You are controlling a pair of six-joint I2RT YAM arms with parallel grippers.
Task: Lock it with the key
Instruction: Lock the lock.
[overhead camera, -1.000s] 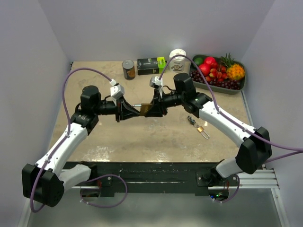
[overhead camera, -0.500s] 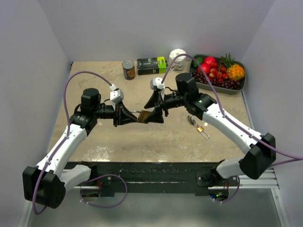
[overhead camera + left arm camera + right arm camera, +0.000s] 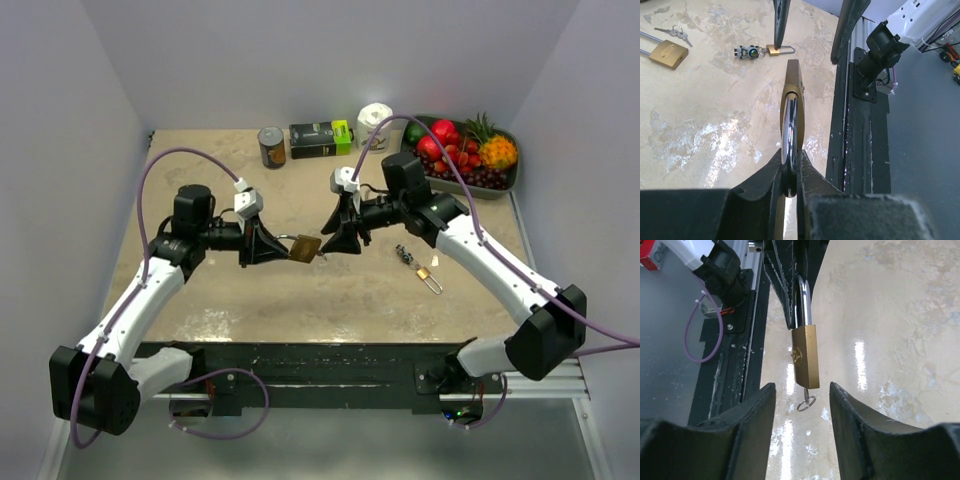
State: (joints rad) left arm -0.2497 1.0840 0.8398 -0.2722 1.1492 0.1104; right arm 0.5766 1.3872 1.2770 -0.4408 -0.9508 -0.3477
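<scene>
A brass padlock (image 3: 305, 249) hangs in the air between the two arms. My left gripper (image 3: 272, 244) is shut on its steel shackle (image 3: 790, 131); the brass body (image 3: 791, 85) points away from it. In the right wrist view the padlock (image 3: 805, 356) faces me with a key (image 3: 805, 393) and its ring (image 3: 807, 403) sticking out of the bottom. My right gripper (image 3: 337, 241) is open and empty. Its fingertips (image 3: 766, 395) stand on either side of the key end without touching it.
A small padlock (image 3: 428, 272) with a key bunch (image 3: 404, 253) lies on the table under the right arm. Another brass padlock (image 3: 669, 53) with keys lies further back. A can (image 3: 271, 146), a box (image 3: 320, 138), a white jar (image 3: 376, 122) and a fruit tray (image 3: 512, 180) stand along the back.
My right gripper has opened, let go of the padlock's key end and drawn back to the right. My left gripper still holds the shackle, slightly lower.
</scene>
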